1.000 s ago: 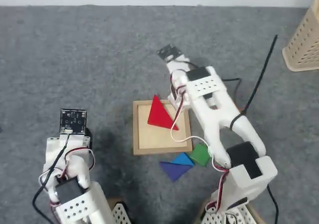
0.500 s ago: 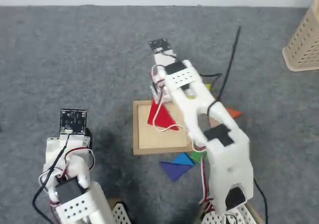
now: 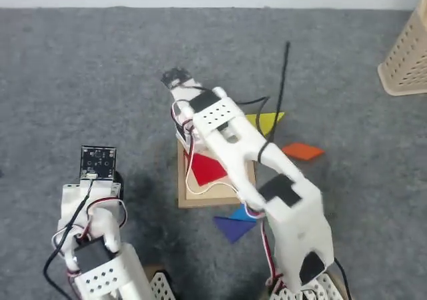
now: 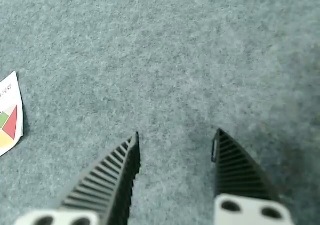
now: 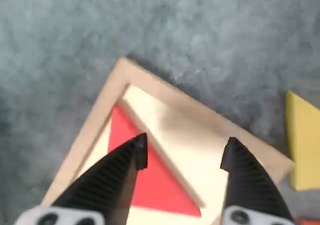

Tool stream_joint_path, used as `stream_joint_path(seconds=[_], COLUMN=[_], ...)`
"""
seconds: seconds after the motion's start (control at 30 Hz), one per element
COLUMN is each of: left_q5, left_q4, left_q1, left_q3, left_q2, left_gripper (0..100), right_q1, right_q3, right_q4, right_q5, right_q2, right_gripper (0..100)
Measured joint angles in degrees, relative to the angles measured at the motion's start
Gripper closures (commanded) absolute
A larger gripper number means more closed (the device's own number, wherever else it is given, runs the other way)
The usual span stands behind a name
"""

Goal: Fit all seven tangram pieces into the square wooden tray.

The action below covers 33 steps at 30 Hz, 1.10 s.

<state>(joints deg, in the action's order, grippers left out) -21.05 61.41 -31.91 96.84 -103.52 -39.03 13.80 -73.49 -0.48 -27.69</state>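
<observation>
You're working over a grey carpeted table (image 3: pixel 100 60). Your right arm (image 3: pixel 267 180) is stretching out over the square wooden tray (image 3: pixel 181 183), and your left arm (image 3: pixel 93 247) is sitting near the front edge, well apart from the tray. The left gripper (image 4: pixel 177 135) is hanging spread over bare carpet, holding nothing.

The right gripper (image 5: pixel 186 142) is also spread and empty, hovering above the tray's corner, one finger over the red triangle (image 5: pixel 150 185). That triangle is lying inside the tray, one corner against the wall, apparently flat. The other pieces are waiting outside: two blue ones (image 3: pixel 235 227) just beside the tray's near side, the yellow piece (image 3: pixel 267 121) and the orange piece (image 3: pixel 302 151) beyond the arm.

You're probably dealing with thin, stiff, light, smooth pieces that lie flush on carpet. Pinch across two opposite edges, low and near the middle, since a corner grip will likely let them swivel or slip.
</observation>
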Motion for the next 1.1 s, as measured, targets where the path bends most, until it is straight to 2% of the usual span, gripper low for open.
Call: stream_joint_path(seconds=[0.07, 0.17, 0.3, 0.47, 0.8, 1.1], left_q5=[0.0, 0.0, 0.0, 0.0, 0.0, 0.0], left_q4=[0.0, 0.0, 0.0, 0.0, 0.0, 0.0], left_q1=[0.0, 0.0, 0.1, 0.1, 0.1, 0.0], left_q3=[0.0, 0.0, 0.0, 0.0, 0.0, 0.0], left_q2=[0.0, 0.0, 0.0, 0.0, 0.0, 0.0], left_gripper=[78, 78, 78, 78, 78, 78], right_q1=[0.0, -0.1, -0.3, -0.4, 0.2, 7.6], right_q3=[-0.9, -7.7, -23.9, -39.9, -38.4, -27.2], right_q4=[-1.1, -0.1, 8.1, 17.0, 18.4, 18.4], right_q5=[0.0, 0.0, 1.1, 1.7, 3.2, 3.9], right_q2=[4.5, 12.7, 22.9, 26.4, 20.5, 11.3], right_gripper=[76.3, 83.7, 90.8, 91.9, 91.9, 91.6])
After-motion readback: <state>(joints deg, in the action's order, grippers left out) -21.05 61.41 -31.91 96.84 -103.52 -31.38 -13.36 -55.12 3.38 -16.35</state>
